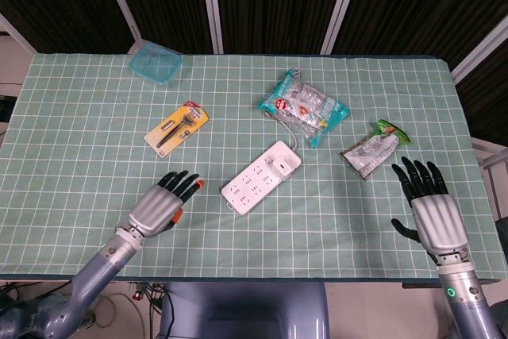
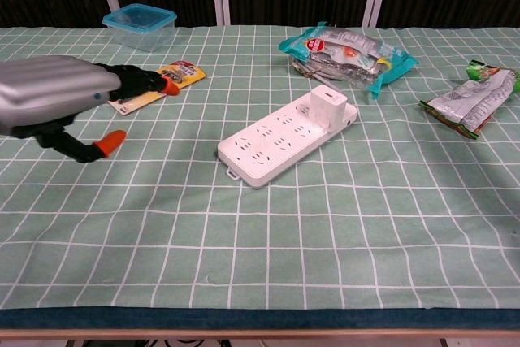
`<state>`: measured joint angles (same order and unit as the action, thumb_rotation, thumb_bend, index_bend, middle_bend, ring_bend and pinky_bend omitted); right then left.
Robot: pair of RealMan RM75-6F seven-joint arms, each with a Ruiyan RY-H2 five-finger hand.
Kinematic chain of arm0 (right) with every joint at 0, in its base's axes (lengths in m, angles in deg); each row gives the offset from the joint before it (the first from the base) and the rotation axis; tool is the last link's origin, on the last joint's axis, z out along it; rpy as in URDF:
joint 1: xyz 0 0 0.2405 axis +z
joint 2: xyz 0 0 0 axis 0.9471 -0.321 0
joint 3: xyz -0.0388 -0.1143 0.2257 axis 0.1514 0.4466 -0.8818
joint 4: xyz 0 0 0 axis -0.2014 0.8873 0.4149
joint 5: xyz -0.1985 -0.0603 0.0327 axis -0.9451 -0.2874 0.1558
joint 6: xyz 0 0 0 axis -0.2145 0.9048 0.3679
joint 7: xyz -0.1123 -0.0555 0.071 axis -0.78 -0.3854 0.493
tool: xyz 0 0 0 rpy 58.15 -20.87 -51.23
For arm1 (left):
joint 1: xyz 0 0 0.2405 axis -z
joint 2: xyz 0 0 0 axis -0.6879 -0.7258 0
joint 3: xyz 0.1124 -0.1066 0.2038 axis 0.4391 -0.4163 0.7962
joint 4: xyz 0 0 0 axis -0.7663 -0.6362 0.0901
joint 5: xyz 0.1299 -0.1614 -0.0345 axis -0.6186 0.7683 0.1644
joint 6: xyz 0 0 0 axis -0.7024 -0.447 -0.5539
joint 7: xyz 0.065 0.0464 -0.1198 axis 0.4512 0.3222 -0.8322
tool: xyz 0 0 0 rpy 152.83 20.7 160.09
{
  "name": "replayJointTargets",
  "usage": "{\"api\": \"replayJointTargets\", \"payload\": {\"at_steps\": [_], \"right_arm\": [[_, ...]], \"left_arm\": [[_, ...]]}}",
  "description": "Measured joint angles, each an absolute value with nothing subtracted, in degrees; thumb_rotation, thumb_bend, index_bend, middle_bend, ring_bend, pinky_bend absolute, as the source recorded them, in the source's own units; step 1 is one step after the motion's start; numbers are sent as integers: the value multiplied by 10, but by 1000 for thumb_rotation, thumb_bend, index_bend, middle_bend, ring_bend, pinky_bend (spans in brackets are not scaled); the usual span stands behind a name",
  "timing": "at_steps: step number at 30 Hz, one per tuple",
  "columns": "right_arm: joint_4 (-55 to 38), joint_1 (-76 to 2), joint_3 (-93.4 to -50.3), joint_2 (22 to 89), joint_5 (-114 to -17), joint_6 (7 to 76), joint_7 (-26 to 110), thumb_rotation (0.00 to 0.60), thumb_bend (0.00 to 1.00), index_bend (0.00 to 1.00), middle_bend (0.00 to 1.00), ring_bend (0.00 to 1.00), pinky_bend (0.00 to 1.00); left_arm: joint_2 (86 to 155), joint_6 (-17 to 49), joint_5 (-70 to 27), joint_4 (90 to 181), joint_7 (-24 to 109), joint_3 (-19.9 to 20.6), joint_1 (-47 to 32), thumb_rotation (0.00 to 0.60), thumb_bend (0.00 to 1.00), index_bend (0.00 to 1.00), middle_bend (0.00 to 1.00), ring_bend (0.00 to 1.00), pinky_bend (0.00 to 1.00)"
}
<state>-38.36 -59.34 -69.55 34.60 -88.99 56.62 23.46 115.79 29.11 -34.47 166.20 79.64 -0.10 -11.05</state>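
Note:
My left hand hovers over the green checked cloth with its fingers spread, holding nothing, a short way left of the white power strip. In the chest view the left hand partly covers the yellow tool pack. My right hand is open near the right table edge, just below the green-and-silver snack pouch. The chest view does not show it. A white adapter is plugged into the strip's far end.
A teal snack bag lies behind the strip. A clear blue-lidded box stands at the far left edge. The yellow tool pack lies left of centre. Dark panels stand behind the table.

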Motion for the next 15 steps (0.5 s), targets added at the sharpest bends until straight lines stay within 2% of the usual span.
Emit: {"api": "replayJointTargets", "payload": {"at_steps": [6, 15], "right_arm": [[-408, -563, -710, 343, -863, 527, 188, 600, 236, 0, 0, 0, 0], [-442, -504, -733, 357, -823, 470, 100, 600, 237, 0, 0, 0, 0]], "left_arm": [[1213, 322, -295, 1623, 834, -8, -64, 600, 580, 81, 48, 7, 135], [1264, 333, -248, 1581, 852, -10, -22, 600, 580, 114, 61, 7, 135]]}}
